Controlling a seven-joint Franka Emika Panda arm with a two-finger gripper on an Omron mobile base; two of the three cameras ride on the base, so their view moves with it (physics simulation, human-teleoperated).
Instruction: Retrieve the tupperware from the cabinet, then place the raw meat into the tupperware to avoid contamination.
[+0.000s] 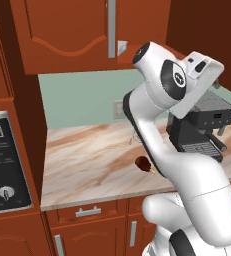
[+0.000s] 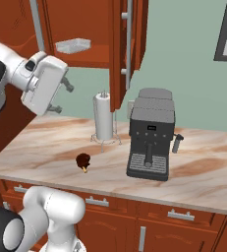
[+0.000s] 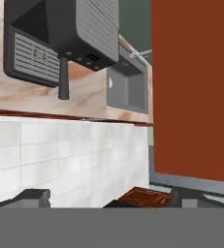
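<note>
The retrieval step, at its opening stage. The cabinet (image 2: 85, 29) stands with one door swung outward, seen edge-on in the right base view with its long silver handle facing right, and the tupperware (image 2: 73, 46) rests on the exposed shelf inside, a shallow cream tray lying flat and untouched. The gripper (image 2: 62, 96) is raised at the end of the arm, below the shelf and to the left of the open door, with its two fingers spread wide and nothing between them; it is apart from the tray and from the door. The raw meat (image 2: 83, 161) lies on the marbled surface (image 2: 41, 142), near the front edge, its pale bone end pointing toward the robot; in the left base view it shows just beside the arm's lower link (image 1: 145, 163). A paper-towel roll (image 2: 104, 118) stands behind the meat, and a coffee machine (image 2: 151, 133) stands to the right, well apart from it. Judged from this layout, the first half of the task is not yet done: the next move calls for lifting the hand to shelf height, turning it toward the cabinet interior, and approaching the tray along the shelf while clearing the door edge. The tray is shallow, so the fingers would probably need to straddle one rim.
</note>
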